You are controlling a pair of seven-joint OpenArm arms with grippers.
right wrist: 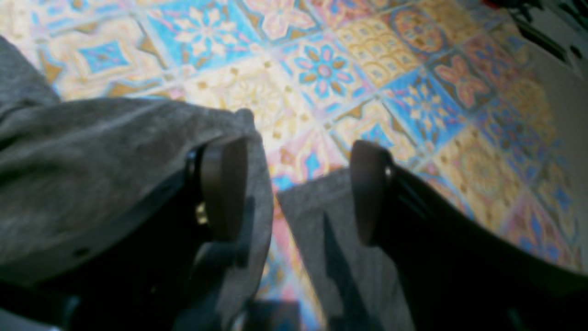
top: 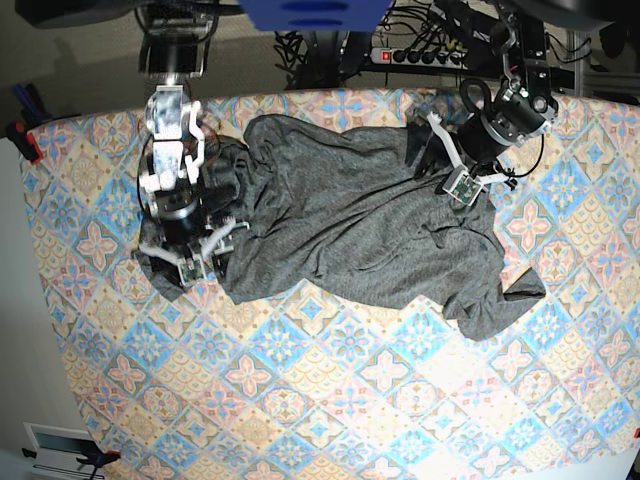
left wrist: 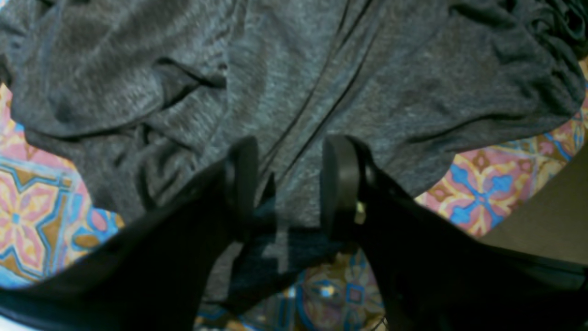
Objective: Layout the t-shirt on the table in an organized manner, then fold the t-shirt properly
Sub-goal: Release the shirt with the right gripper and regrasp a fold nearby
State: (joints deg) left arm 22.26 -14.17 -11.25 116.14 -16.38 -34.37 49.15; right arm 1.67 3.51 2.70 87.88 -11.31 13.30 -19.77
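Observation:
The dark-grey t-shirt [top: 350, 220] lies crumpled and bunched across the back half of the table [top: 330, 400], with a sleeve or corner sticking out at the right [top: 520, 290]. My left gripper [top: 427, 150] is at the shirt's far right edge. In the left wrist view the left gripper [left wrist: 289, 184] is open, its fingers [left wrist: 243, 184] high over wrinkled fabric [left wrist: 298, 82]. My right gripper [top: 195, 258] is at the shirt's left end. In the right wrist view the right gripper [right wrist: 296, 193] is open, with fabric [right wrist: 92, 165] below its fingers and patterned cloth [right wrist: 321, 69] beyond.
A power strip and cables [top: 420, 55] run behind the table's far edge. A red clamp [top: 25, 140] sits at the left edge. A blue object [top: 310, 12] hangs above the back. The front half of the table shows bare patterned cloth [top: 300, 420].

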